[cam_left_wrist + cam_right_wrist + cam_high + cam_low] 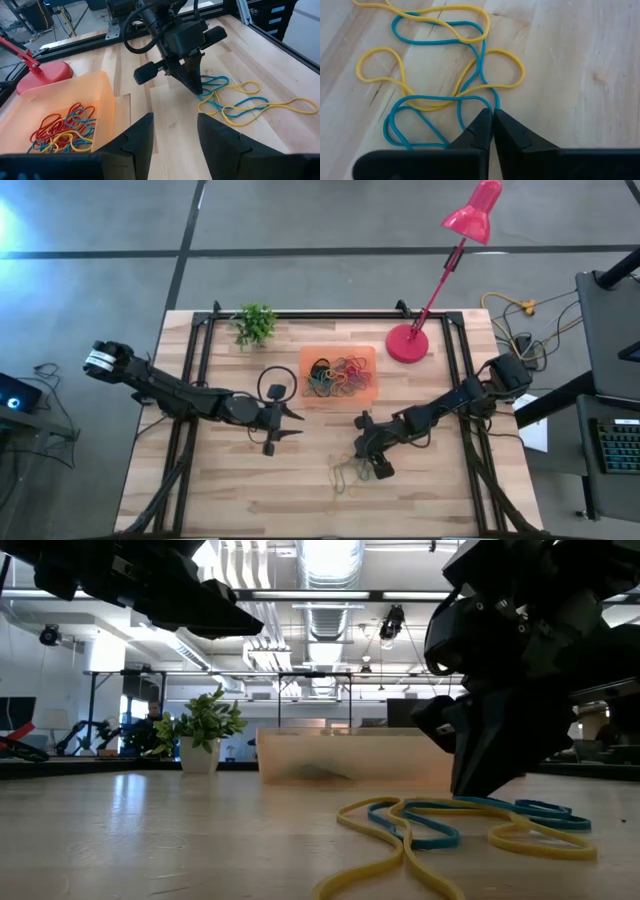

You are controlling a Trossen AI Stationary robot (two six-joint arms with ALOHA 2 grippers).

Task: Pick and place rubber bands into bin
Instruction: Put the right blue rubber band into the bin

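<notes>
Down at the near part of the table (230,490), the right claw (491,117) has its fingertips pressed together on a blue strand among the loose yellow and blue rubber bands (440,65), though it may be only touching it. Those few are what is left. The left claw (172,131) hangs spread and empty beside the bin (372,358), which already holds most bands. The overhead and left wrist cameras show that heap; the table-level one barely does.
</notes>
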